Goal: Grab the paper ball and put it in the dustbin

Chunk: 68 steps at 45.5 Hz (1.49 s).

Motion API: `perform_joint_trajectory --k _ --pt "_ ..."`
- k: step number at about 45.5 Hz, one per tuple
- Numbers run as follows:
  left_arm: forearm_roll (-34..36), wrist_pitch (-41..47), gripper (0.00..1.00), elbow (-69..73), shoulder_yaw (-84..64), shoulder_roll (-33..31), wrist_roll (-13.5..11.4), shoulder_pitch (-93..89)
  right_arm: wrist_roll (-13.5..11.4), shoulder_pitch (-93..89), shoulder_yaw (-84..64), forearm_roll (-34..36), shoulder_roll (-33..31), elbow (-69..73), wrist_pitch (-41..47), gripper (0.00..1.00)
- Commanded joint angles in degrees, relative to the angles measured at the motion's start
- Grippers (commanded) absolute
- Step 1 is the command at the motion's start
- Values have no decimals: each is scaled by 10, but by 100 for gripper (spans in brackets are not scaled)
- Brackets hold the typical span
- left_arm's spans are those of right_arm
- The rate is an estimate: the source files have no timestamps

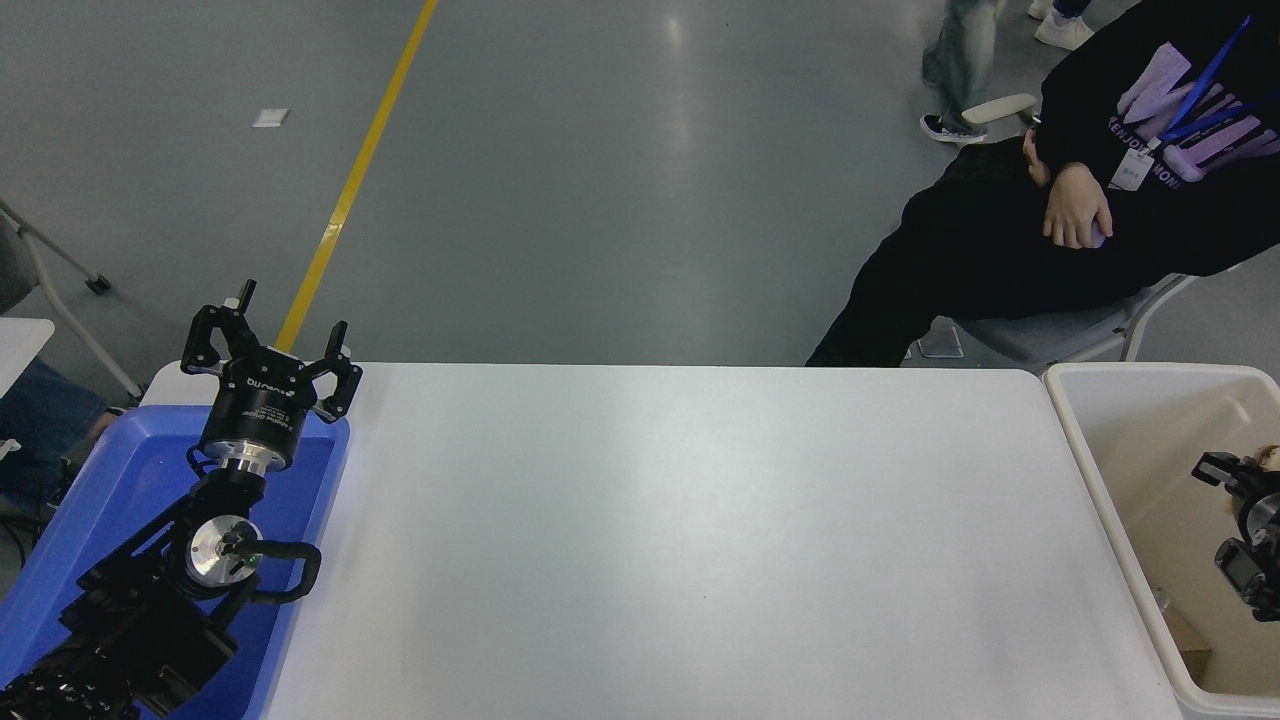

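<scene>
White surface (660, 540) spans the middle; at its left end the left tool (268, 352) is parked over the blue tray (120, 480), fingers spread wide. Far right, the right tool (1240, 478) hangs inside the dustbin (1095, 470), cut off by the edge, so I cannot tell its grip. A tan scrap just beyond it may be the paper ball (1270, 455). Likely the release step; next comes letting go, or pulling clear

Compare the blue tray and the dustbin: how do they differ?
The blue tray is blue and shallow; the dustbin is cream-white and deep. The tray sits at the table's left with the left gripper over it; the dustbin stands at the right. Both are rectangular.
</scene>
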Motion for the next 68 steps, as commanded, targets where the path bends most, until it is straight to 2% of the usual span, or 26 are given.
perform_joint_trajectory --k 1,3,6,10,12,16,21,43,46,51,55,58,63,68 --pt "0 0 98 0 0 0 0 0 1 -8 3 1 7 -10 -10 0" --pt "0 0 98 0 0 0 0 0 2 -8 4 2 7 -10 -20 22" --pt "0 0 98 0 0 0 0 0 2 -8 4 3 3 -8 -41 47" --pt "0 0 98 0 0 0 0 0 1 -9 5 5 2 -4 -66 72" --pt "0 0 98 0 0 0 0 0 1 -9 7 7 2 -2 -68 77" --pt "0 0 98 0 0 -1 0 0 1 -9 16 7 1 -2 -69 78" --pt "0 0 98 0 0 0 0 0 1 -9 24 7 1 -2 -72 86" --pt "0 0 98 0 1 -1 1 -1 1 13 66 8 -13 33 -71 90" --pt "0 0 98 0 1 -1 1 -1 1 33 78 9 -38 45 -67 99" --pt "0 0 98 0 1 -1 2 -1 0 84 72 17 -91 141 -65 100" --pt "0 0 98 0 1 -1 2 -2 0 152 55 22 -157 245 -60 100" --pt "0 -1 98 0 1 -1 3 -2 0 231 -5 30 -203 346 -51 100" --pt "0 -1 98 -1 1 -1 3 -1 0 348 -150 43 -218 444 -49 100" --pt "0 -1 98 -1 1 -1 3 -2 0 458 -299 43 -198 537 -49 100"
